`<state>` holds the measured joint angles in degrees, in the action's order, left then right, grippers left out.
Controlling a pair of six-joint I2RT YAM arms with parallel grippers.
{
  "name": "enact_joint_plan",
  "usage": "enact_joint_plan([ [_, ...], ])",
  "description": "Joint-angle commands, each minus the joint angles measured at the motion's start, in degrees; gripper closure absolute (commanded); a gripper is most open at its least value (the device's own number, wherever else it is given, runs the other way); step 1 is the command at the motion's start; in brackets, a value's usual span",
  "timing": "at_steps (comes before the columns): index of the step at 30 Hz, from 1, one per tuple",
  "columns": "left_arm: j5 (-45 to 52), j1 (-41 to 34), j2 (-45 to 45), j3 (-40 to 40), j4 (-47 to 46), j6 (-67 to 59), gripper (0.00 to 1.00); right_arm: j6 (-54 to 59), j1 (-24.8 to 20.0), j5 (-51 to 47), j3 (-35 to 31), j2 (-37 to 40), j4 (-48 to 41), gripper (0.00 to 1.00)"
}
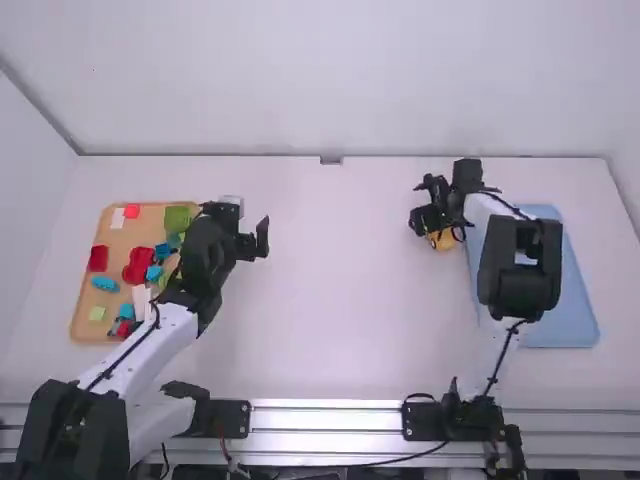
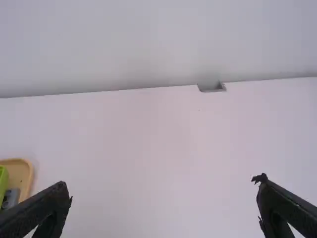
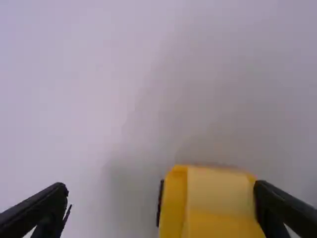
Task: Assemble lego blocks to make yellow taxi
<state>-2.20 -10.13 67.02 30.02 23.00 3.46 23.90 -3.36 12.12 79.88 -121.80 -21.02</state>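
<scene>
Yellow taxi (image 3: 218, 206): boxy, with a paler upper face and a black part at one side, at the left edge of the blue tray (image 1: 570, 320). Lego blocks (image 1: 139, 266): red, green, blue and white, in the tan tray (image 1: 82, 326).

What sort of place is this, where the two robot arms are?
Probably a robot test station: two arms fixed along a metal rail, a plain white table, and a wooden tray of toy blocks.

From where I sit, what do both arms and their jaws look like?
The left arm and right arm have white links with bulky black joints, and a thin black cable runs along each. Their jaws are black too, tapering toward the tips, with small frayed black bits there.
</scene>
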Motion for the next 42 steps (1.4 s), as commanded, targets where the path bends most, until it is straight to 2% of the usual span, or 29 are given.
enact_joint_plan([
  [1,-0.22,0.37,0.17,-0.42,-0.04,0.17,0.01,-1.53,0.42,-5.81,1.16,-1.11,-1.38,0.02],
  [6,-0.24,0.39,0.17,-0.42,-0.24,0.17,0.01,-2.12,0.42,-6.49,1.16,-1.11,-4.09,0.05],
  [9,-0.24,0.37,0.17,-0.42,-0.22,0.17,0.0,-4.59,0.35,-6.62,1.2,-1.11,-4.72,0.12],
  [14,-0.24,0.39,0.17,-0.42,-0.22,0.17,0.01,-4.66,0.35,-5.66,1.2,0.46,-4.85,0.1],
  [15,-0.26,0.37,0.17,-0.42,-0.2,0.17,0.01,-5.51,0.31,-6.05,1.18,1.81,-5.57,0.02],
  [26,-0.26,0.37,0.17,-0.44,-0.26,0.15,0.01,-9.92,0.72,-9.22,1.05,16.11,-17.7,0.02],
  [31,-0.28,0.39,0.17,-0.46,-0.57,0.15,0.01,-12.15,0.85,-9.46,0.37,14.58,-19.76,0.02],
  [42,-0.44,0.39,0.17,-0.46,-2.99,-0.44,0.01,-17.66,0.74,-12.24,-5.66,10.14,-19.96,0.01],
])
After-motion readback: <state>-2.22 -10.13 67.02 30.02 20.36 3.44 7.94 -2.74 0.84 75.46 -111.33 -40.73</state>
